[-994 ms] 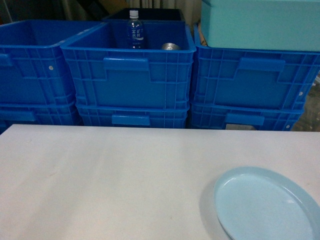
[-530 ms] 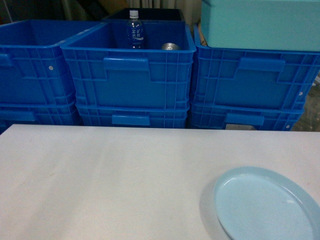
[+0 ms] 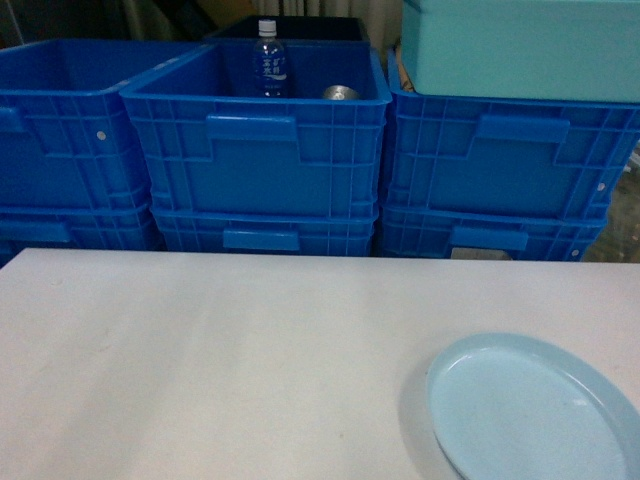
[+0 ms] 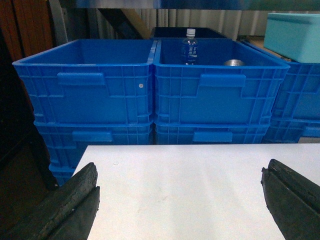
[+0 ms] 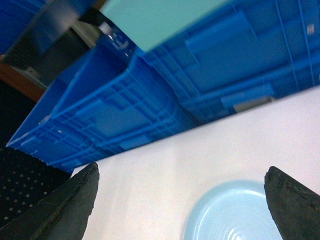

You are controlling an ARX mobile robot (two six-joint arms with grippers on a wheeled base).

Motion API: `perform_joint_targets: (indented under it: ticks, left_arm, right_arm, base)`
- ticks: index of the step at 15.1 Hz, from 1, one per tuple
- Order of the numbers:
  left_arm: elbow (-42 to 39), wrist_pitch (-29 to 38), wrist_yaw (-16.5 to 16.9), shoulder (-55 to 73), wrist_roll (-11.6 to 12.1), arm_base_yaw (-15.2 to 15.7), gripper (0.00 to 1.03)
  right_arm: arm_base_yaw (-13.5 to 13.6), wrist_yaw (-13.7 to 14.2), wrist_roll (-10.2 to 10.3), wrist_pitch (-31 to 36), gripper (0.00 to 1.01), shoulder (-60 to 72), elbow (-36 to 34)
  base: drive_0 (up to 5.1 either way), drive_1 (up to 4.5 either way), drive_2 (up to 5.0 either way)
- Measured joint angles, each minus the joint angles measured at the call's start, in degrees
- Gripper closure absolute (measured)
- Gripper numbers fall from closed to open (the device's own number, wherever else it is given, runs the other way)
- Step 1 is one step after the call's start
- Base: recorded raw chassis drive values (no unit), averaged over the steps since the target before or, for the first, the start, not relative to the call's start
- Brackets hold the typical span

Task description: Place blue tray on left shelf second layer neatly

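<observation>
The blue tray point(image 3: 530, 410) lies at 5 o'clock on the white worktop point(image 3: 220, 360). Both pincers — left point(image 4: 180, 200), right point(image 5: 182, 200) — gape wide, holding nothing.

Open tabletop, walled at the back

I see bare white table point(image 3: 220, 360) ahead; stacked blue crates point(image 3: 258, 150) and turquoise box point(image 3: 520, 45) block beyond.

We see stacked dark-blue crates point(image 3: 255, 150) behind the white table point(image 3: 200, 360), one crate holding a bottle point(image 3: 268, 60) and a can point(image 3: 341, 93)
</observation>
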Motion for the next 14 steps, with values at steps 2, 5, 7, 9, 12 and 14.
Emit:
perform_joint_targets:
  ticks: [2, 5, 7, 9, 12, 14]
  left_arm:
    - [0.0, 0.02, 0.0, -0.02, 0.02, 0.0, 0.05]
    - [0.0, 0.02, 0.0, -0.02, 0.02, 0.0, 0.05]
    - [0.0, 0.04, 0.0, -0.02, 0.02, 0.0, 0.05]
    - [0.0, 0.02, 0.0, -0.02, 0.02, 0.0, 0.05]
    - [0.0, 0.04, 0.0, -0.02, 0.02, 0.0, 0.05]
    - [0.0, 0.02, 0.0, -0.02, 0.0, 0.0, 0.05]
  right_arm:
    - [0.28, 1.05, 5.11, 1.01, 0.03, 15.67, 3.96]
    - [0.87, 4.66, 5.66, 2.95, 0.03, 25.29, 3.96]
    - [0.83, 6.34, 5.07, 4.79, 0.03, 26.47, 2.32]
    - [-0.09, 5.95, 4.44, 5.33, 0.03, 28.0, -1.97]
    - [-3.06, 5.77, 2.32, 8.96, 0.03, 31.32, -5.16]
    - [-3.26, 5.73, 2.19, 11.43, 0.03, 34.69, -6.23]
  base:
    - [0.0, 0.0, 0.0]
    - [0.0, 0.0, 0.0]
    - [0.0, 0.0, 0.0]
    - [0.0, 0.0, 0.0]
    - [0.0, 0.0, 0.0]
    - [0.0, 0.0, 0.0]
